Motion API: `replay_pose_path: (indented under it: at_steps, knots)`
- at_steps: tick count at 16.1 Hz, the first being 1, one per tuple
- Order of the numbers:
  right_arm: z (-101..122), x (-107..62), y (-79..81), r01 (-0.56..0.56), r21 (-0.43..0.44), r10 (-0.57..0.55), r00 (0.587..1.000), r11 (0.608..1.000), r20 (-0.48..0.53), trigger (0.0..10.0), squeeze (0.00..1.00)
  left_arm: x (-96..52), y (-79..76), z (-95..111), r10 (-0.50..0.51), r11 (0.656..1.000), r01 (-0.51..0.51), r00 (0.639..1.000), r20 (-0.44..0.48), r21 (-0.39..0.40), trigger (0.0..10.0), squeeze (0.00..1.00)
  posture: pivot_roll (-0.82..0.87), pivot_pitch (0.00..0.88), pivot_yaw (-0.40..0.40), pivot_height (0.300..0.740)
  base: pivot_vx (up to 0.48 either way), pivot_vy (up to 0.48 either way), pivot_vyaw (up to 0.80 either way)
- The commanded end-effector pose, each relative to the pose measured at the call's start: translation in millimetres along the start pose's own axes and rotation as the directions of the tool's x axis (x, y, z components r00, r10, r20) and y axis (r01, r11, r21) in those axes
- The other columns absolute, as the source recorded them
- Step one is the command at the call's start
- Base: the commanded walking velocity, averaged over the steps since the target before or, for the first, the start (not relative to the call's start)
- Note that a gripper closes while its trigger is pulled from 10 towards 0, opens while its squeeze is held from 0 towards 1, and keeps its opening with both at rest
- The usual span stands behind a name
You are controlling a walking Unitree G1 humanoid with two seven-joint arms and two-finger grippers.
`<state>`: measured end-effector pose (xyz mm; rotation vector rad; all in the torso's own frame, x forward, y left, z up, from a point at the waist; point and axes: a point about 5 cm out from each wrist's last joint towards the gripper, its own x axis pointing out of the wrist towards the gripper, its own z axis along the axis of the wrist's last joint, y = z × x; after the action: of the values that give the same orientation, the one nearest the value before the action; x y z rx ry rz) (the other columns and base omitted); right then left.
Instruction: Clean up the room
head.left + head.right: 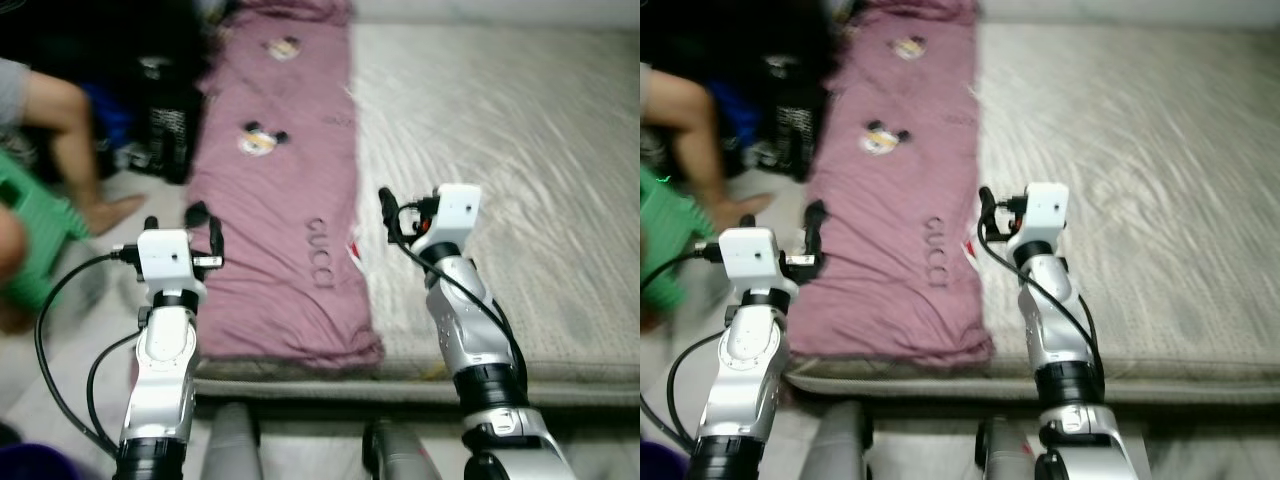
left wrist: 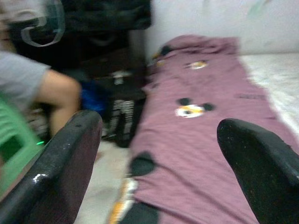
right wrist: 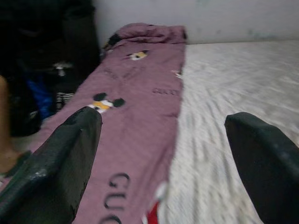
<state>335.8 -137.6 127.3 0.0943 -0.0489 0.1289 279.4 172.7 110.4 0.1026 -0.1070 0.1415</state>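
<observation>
Black fingers of my left gripper (image 1: 181, 222) stood apart, holding nothing, over the near left edge of the purple blanket (image 1: 285, 170). My right gripper (image 1: 386, 205), likewise spread and unloaded, hovered at the blanket's right border. I noted the blanket lying lengthwise along the grey mattress (image 1: 500, 150). A person's leg (image 1: 75, 140) and a green stool (image 1: 35, 235) stood left.
</observation>
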Motion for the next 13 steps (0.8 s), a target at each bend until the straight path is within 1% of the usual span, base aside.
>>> replay_pose_path:
  at_steps: [1, 2, 3, 4, 6, 8, 9, 10, 13]
  knots:
    - [3.8, 2.8, 1.5, -0.01, -0.005, 0.01, 1.0, 1.0, 0.013, 10.0, 0.0, 0.7, 2.2, -5.1, 0.005, 1.0, -0.005, 1.0, -0.031, 0.002, 10.0, 0.0, -0.05, 0.0, -0.018, 0.738, 0.0, 0.0, 0.0]
    - [4.2, 3.1, 1.8, -0.01, -0.005, 0.01, 1.0, 1.0, 0.014, 10.0, 0.0, 0.9, 1.8, -5.3, 0.0, 1.0, 0.0, 1.0, -0.032, 0.001, 10.0, 0.0, -0.05, 0.0, -0.019, 0.74, 0.0, 0.0, 0.0]
    - [4.8, 3.2, 1.7, -0.011, -0.009, 0.012, 1.0, 1.0, 0.016, 10.0, 0.0, 2.5, -6.3, -8.9, -0.064, 0.998, 0.064, 0.996, -0.058, 0.003, 10.0, 0.0, -0.06, 0.0, -0.023, 0.74, 0.0, 0.0, 0.0]
    - [4.7, 3.0, 1.5, -0.012, -0.01, 0.012, 1.0, 1.0, 0.016, 10.0, 0.0, 2.3, -8.1, -9.1, -0.077, 0.997, 0.077, 0.995, -0.057, 0.004, 10.0, 0.0, -0.06, 0.0, -0.023, 0.74, 0.0, 0.0, 0.0]
    - [0.7, 0.6, -4.0, -0.004, -0.029, 0.004, 1.0, 1.0, 0.005, 10.0, 0.0, 3.1, -13.5, -7.5, -0.118, 0.992, 0.119, 0.992, -0.051, 0.035, 10.0, 0.0, -0.06, 0.0, -0.018, 0.74, 0.0, 0.0, 0.0]
    - [-0.6, -1.1, -7.5, 0.009, -0.034, -0.009, 1.0, 0.999, 0.003, 10.0, 0.0, 4.5, -14.8, -4.9, -0.129, 0.988, 0.131, 0.991, -0.035, 0.087, 10.0, 0.0, -0.06, 0.0, -0.013, 0.74, 0.0, 0.0, 0.0]
    - [-1.4, -1.8, -8.0, 0.01, -0.036, -0.01, 1.0, 0.999, 0.001, 10.0, 0.0, 4.8, -14.9, -3.9, -0.123, 0.984, 0.125, 0.992, -0.026, 0.126, 10.0, 0.0, -0.06, 0.0, -0.012, 0.74, 0.0, 0.0, 0.0]
    - [-2.7, -2.2, -7.1, 0.008, -0.036, -0.009, 1.0, 0.999, -0.002, 10.0, 0.0, 5.0, -16.4, -2.2, -0.136, 0.983, 0.136, 0.991, -0.009, 0.126, 10.0, 0.0, -0.06, 0.0, -0.011, 0.74, 0.0, 0.0, 0.0]
    - [-3.2, -1.0, -2.9, -0.001, -0.035, 0.001, 1.0, 0.999, -0.001, 10.0, 0.0, 6.9, -15.5, 0.6, -0.12, 0.981, 0.118, 0.993, 0.007, 0.152, 10.0, 0.0, -0.06, 0.0, -0.012, 0.74, 0.0, 0.0, 0.0]
